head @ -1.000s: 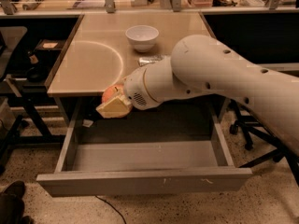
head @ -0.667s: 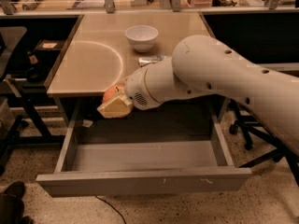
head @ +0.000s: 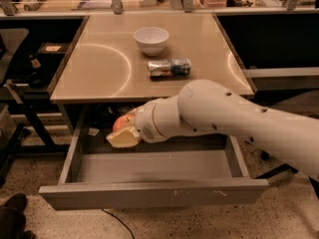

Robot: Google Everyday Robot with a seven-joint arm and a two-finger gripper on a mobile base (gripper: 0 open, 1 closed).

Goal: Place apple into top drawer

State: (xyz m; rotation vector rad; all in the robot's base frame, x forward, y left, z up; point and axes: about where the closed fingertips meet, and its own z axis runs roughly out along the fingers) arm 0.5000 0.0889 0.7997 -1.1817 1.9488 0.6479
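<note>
The top drawer (head: 149,192) is pulled open below the beige table, and its grey inside shows little lying in it. My gripper (head: 123,132) hangs over the drawer's back left part, just under the table's front edge. It is shut on the red-orange apple (head: 120,122), which shows between the tan fingers (head: 124,138). The apple is held above the drawer floor. My white arm reaches in from the right across the drawer.
On the beige table (head: 94,73) stand a white bowl (head: 151,39) and a silver-and-blue drink can on its side. A small white tag (head: 93,131) sits at the drawer's back left. Dark shelving stands on the left, and a shoe (head: 12,218) shows at the bottom left.
My arm and gripper have dropped lower with the apple, from the table's front edge down over the open drawer. The drink can on the table is now uncovered.
</note>
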